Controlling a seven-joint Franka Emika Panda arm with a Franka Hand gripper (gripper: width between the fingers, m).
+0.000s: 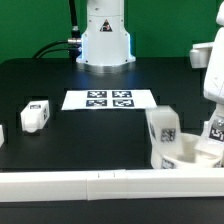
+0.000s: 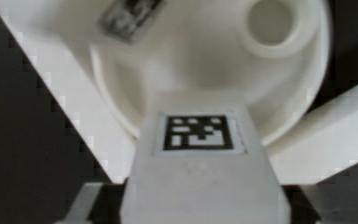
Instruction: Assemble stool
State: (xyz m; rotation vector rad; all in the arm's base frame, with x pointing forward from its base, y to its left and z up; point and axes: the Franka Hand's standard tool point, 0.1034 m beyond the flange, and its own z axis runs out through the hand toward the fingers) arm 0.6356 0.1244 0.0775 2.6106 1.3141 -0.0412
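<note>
Stool leg: likely light, stiff, slick plastic.
Hold: you are closing on its flat sides.
Gripper: jaws closing on this leg.
Seat: rigid disc; socket vacant.

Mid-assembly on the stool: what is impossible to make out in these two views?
- Gripper: exterior view, cut off by the right edge; fingertips not discernible.
- White piece at the exterior view's left edge: mostly cropped, unidentifiable.
- Leg in the gripper, wrist view: its own body hides whether its far end meets the seat.
- Tag patterns: too small in the exterior view, blurred at the wrist view's top edge.
</note>
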